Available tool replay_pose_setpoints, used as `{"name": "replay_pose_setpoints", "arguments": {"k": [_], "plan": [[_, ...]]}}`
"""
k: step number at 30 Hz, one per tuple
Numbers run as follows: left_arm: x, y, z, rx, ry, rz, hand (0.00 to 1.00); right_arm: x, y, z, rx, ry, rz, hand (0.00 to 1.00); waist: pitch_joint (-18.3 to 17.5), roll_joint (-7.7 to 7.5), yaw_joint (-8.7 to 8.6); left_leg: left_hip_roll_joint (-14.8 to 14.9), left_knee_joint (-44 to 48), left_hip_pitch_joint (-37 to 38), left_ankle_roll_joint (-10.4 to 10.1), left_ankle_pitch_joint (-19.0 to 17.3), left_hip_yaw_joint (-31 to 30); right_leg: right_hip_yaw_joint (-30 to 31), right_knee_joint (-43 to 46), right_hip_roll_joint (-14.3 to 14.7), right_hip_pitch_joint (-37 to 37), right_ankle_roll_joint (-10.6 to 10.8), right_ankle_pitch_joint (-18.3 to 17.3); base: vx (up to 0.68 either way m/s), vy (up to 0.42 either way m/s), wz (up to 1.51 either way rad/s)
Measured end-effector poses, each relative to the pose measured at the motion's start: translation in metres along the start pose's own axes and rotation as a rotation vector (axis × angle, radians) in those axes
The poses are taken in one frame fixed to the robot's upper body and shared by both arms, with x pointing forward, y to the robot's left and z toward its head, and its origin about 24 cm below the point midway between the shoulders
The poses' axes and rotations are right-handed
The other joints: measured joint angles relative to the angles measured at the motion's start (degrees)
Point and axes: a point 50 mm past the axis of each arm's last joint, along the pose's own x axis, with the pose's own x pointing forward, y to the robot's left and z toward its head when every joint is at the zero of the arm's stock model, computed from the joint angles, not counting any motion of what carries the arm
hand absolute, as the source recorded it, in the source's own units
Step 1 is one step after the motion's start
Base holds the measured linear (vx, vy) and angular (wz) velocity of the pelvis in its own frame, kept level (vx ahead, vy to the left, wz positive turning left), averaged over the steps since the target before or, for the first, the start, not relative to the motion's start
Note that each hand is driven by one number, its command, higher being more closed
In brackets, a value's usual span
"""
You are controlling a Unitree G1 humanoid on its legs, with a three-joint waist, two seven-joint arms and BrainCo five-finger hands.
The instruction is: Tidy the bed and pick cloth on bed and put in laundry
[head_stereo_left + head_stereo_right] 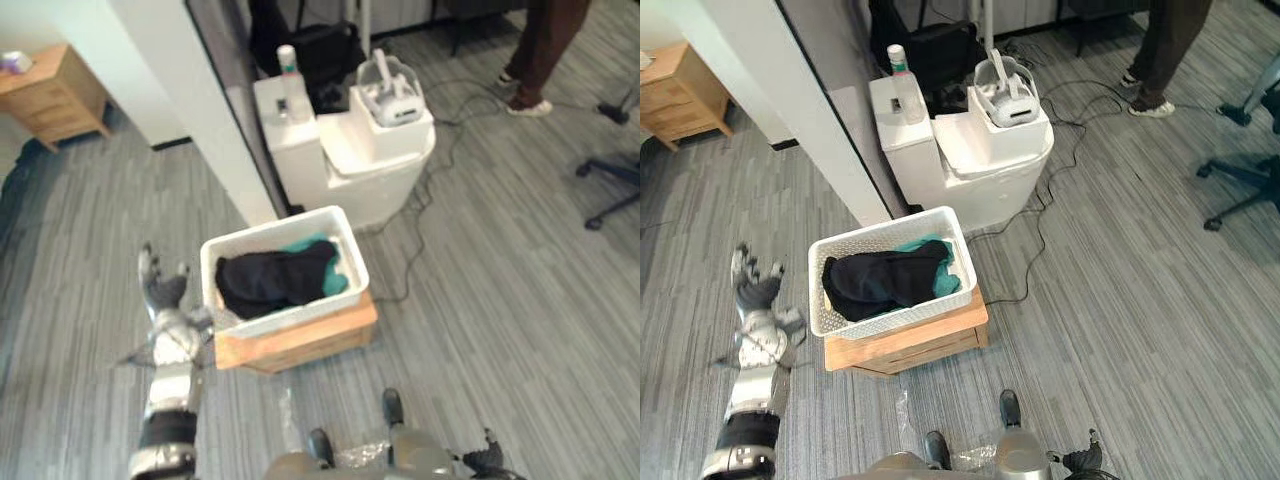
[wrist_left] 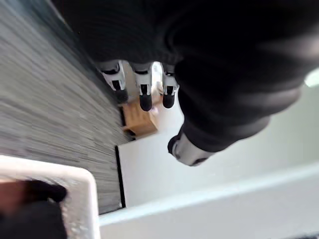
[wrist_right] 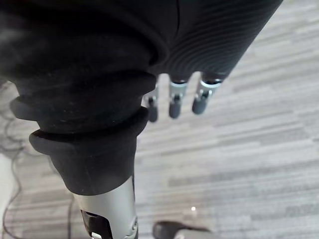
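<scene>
Silver left hand (image 1: 165, 292) spread empty beside white basket (image 1: 270, 228); right hand (image 3: 174, 99) hangs open.

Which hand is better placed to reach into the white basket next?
Left, probably. The left hand is raised, open and empty, just beside the white basket, where the black cloth lies. The right hand hangs over the floor.

The white basket (image 1: 895, 320) looks like plastic. The black cloth (image 1: 880, 280) is soft and dull. The box (image 1: 910, 345) is smooth wood.
</scene>
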Motion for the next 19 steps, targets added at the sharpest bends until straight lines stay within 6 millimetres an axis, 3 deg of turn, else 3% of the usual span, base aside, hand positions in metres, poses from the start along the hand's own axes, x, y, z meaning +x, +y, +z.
{"name": "replay_pose_setpoints", "arguments": {"k": [6,7,9,15,19], "plan": [[-0.056,0.039,-0.092,0.009,0.41,0.064,0.0,0.002,0.004,0.007,0.048,0.0,0.032,0.0,-2.46,-0.89,1.31,-0.34,-2.07,1.03,-0.17,0.38,-0.41,-0.54,-0.2,-0.12,0.6,-0.14,-0.59,-0.06,-0.011,0.04],[-0.059,0.04,-0.096,0.012,0.431,0.063,0.0,0.003,0.004,0.008,0.049,-0.002,0.033,0.0,-2.47,-0.9,1.31,-0.35,-2.23,1.14,-0.17,0.45,-0.41,-0.57,-0.21,-0.11,0.66,-0.08,-0.67,-0.04,-0.017,0.03],[-0.081,0.044,-0.123,0.025,0.573,0.064,0.0,0.004,0.005,0.014,0.073,-0.01,0.051,0.0,-3.0,-1.13,1.29,-0.31,-2.77,1.37,-0.2,0.67,-0.51,-0.77,-0.25,0.0,0.72,-0.1,-1.03,-0.03,-0.024,0.03],[-0.117,0.047,-0.159,0.059,0.802,0.023,0.0,0.007,0.012,0.03,0.155,-0.038,0.098,0.0,-3.52,-1.94,1.27,-0.13,-3.28,2.23,-0.19,0.68,-0.15,-0.56,-0.25,0.3,1.01,0.09,-1.61,0.01,-0.003,-0.02],[-0.127,0.045,-0.167,0.083,0.868,-0.026,0.0,0.006,0.019,0.04,0.151,-0.082,0.14,0.0,-3.74,-2.31,1.29,-0.14,-3.69,3.09,0.06,0.82,0.35,-0.22,-0.24,0.35,1.09,0.05,-1.58,0.02,-0.005,-0.05]]}}
